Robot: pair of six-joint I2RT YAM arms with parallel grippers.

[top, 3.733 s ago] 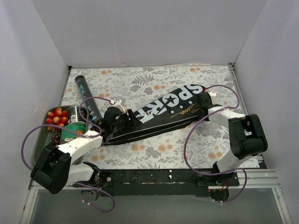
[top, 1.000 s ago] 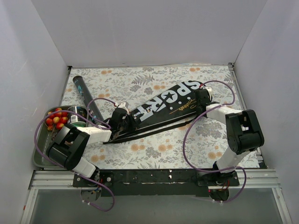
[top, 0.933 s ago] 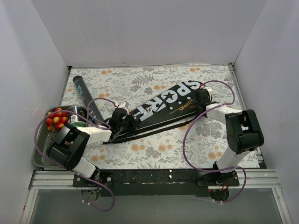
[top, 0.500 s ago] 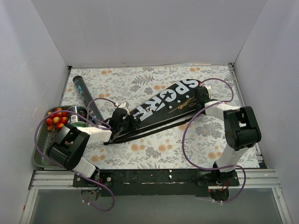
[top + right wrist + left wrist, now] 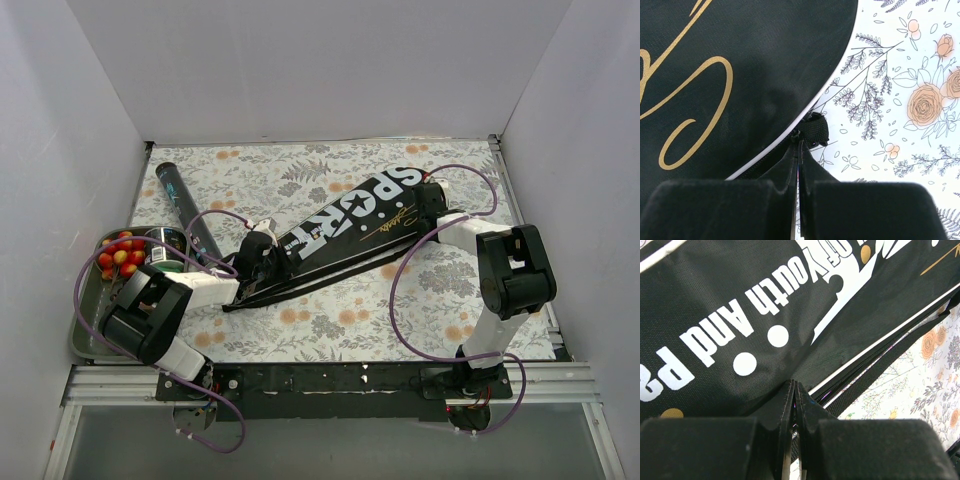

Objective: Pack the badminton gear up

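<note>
– Left end effector (image 5: 794, 386): fingers pressed together, nipping a thin fold of the racket bag (image 5: 350, 225) at its narrow end, toward the bench's (image 5: 330, 325) near-left part. Right?

– Right end effector (image 5: 799, 142): fingertips closed, pinching what looks like the root of a small black tab (image 5: 813, 131) on the bag's wide end, close to the far-right corner. Bag lies diagonally between the two.

– Weak points?

– Tab grip is shallow; most of the tab stands clear of the tips. A pull along the seam would likely strip it out. Left has only a sliver of cloth, so the bag could slide instead of staying anchored.

– Long near-side seam looks parted. Contents?

– Cannot tell; no rackets or shuttlecocks visible. Shuttle tube (image 5: 187, 212) lies outside, by the far-left corner, just beyond the tray (image 5: 82, 340).

– So closing now risks shutting the tube out.

– Yes. Also, the purple cable (image 5: 397, 300) loops low over the bench beside the bag; a sweep could snag it.
</note>
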